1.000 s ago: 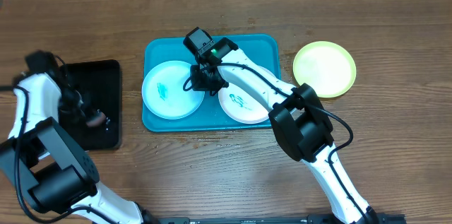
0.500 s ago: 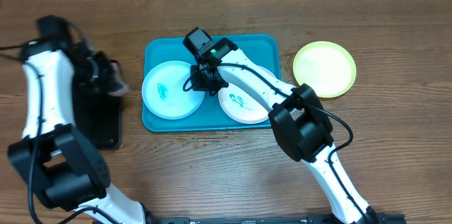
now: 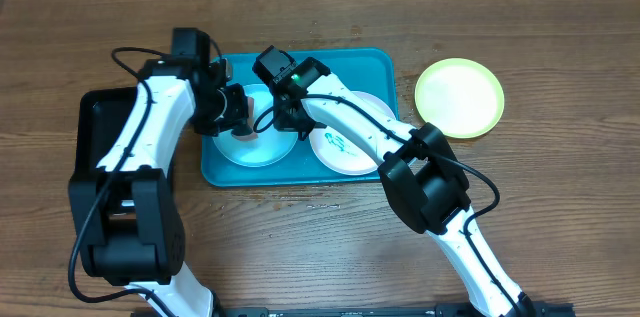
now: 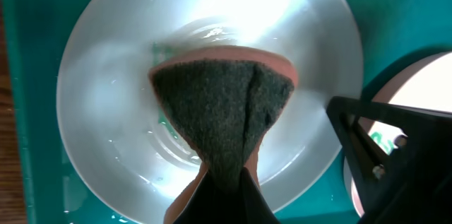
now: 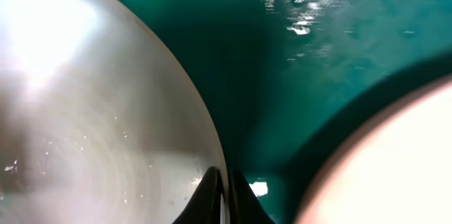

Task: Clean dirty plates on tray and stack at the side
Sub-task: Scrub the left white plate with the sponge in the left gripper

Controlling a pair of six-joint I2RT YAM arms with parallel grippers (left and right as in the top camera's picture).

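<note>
Turquoise tray [image 3: 375,67] on brown wood-grain table [image 3: 580,187]
Light blue plate [image 4: 106,111], white plate [image 3: 345,155] (teal smear), yellow-green plate [image 3: 459,97]; sponge [image 4: 222,111] dark grey, salmon-edged.

I work at a brown wooden table [image 3: 320,227] with dark lines running through the wood. My big blue tray [image 3: 372,61] lies flat on it, about in the middle from side to side and closer to the far edge than to the near one. To the left of the blue tray, a black tray [image 3: 97,122] lies flat on the wood with part of it hidden. To the right of the blue tray, close by but not touching, a yellow-green plate [image 3: 459,97] sits on the bare wood.
</note>
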